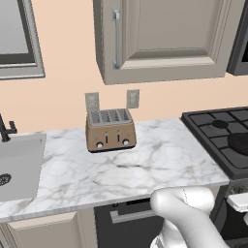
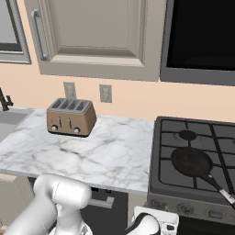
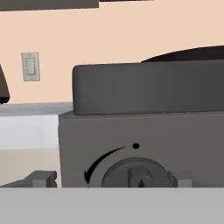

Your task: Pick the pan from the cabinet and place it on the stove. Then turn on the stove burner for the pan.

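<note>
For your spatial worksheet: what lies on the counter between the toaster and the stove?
Nothing: bare marble counter runs from the toaster to the stove, seen in both base views.

Right base view: pan (image 2: 191, 161) sits on the stove (image 2: 161, 183), on the front-left grate, handle running toward 4 o'clock past the front edge. Counter (image 2: 105, 156) adjoins the stove at its 9 o'clock. Toaster (image 2: 71, 117) stands on the counter's back part, near the wall. Cabinet (image 2: 98, 34) hangs above the toaster, at 12 o'clock. Two wall outlets (image 2: 105, 93) lie between them. Sink (image 1: 19, 164) is set in the counter beyond the toaster, at 9 o'clock. Hand view: a stove knob (image 3: 133, 173) lies close ahead on the front panel.
</note>
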Controlling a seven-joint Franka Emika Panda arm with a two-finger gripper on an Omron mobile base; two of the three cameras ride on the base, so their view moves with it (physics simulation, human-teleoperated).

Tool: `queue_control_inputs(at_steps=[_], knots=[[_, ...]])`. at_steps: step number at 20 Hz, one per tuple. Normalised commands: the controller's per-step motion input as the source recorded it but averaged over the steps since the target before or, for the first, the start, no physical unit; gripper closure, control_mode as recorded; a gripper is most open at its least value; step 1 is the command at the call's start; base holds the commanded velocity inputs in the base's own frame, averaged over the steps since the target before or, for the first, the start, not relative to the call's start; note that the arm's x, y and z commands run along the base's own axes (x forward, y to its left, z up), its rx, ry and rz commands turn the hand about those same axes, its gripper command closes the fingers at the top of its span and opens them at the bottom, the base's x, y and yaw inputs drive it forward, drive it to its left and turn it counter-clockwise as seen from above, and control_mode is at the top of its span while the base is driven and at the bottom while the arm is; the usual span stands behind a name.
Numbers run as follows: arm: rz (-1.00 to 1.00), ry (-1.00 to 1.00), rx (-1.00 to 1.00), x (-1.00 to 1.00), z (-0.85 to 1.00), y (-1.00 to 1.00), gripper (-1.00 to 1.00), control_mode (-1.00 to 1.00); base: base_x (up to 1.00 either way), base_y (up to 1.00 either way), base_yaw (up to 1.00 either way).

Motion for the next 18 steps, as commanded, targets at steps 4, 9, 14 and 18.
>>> queue_control_inputs(at_steps=[4,9,14,18], knots=[[0.01,0.0,0.0,0.07,0.0,0.0,-1.0,-1.0,0.0,0.0,0.0],[0.02,0.0,0.0,0.08,-0.01,0.0,-1.0,-1.0,0.0,0.0,0.0],[0.02,0.0,0.0,0.06,-0.06,-0.02,-1.0,-1.0,0.0,0.0,0.0],[0.01,0.0,0.0,0.03,-0.14,-0.07,-1.0,-1.0,0.0,0.0,0.0]])
